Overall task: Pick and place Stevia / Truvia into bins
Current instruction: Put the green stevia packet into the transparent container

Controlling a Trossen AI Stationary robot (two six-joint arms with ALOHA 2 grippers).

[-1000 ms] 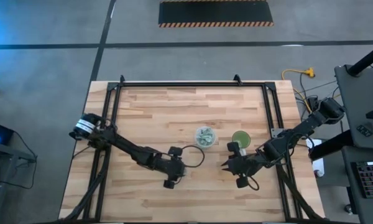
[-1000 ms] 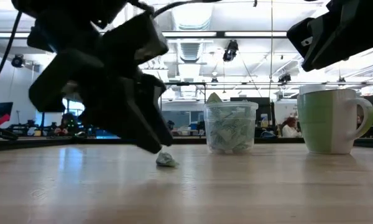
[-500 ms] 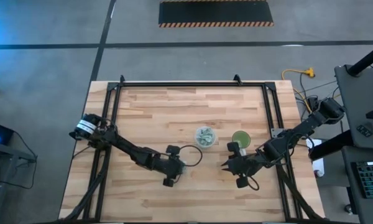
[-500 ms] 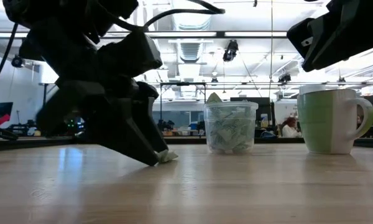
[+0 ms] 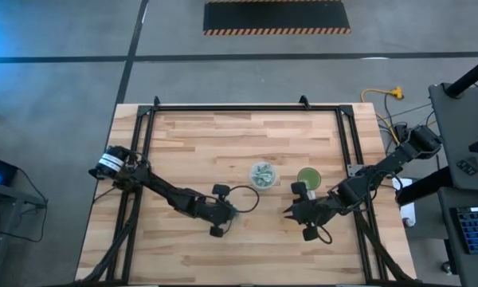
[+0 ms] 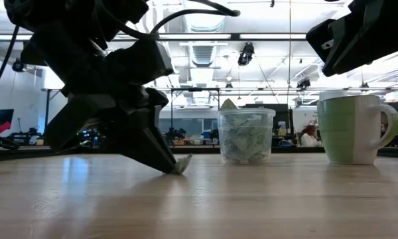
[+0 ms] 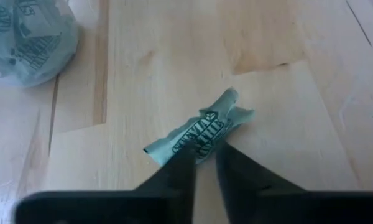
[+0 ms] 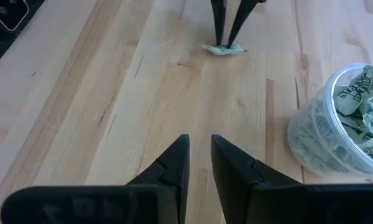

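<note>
Now our left gripper (image 7: 202, 158) is down on the table (image 5: 183, 143), fingertips drawn narrow onto a crumpled green-and-white sachet (image 7: 199, 134) lying just left of the clear cup (image 5: 263, 175). In the left wrist view the fingertips meet the near edge of the sachet at about its middle, and its long axis runs crosswise to the way the fingers point, so the jaws bite across its narrow width. We cannot yet call it a sure hold: the packet is flat on the wood and only its near edge is between the tips. In the low view one end of the sachet (image 6: 182, 164) tilts up off the table beside the fingertip.

The clear cup already holds many sachets, and the green cup (image 5: 308, 177) stands just right of it. The left arm is much the nearer to this packet; our right gripper (image 8: 199, 158) waits near the green cup, jaws narrow and holding nothing, pointed across at the left one.

A second ago the left fingers stood wide and above the sachet, which lay as a small lump just clear of them. Half a second ago they had dropped to the table around it. Since then they have closed in, and the packet has been tipped up on edge. The right arm has not moved.
</note>
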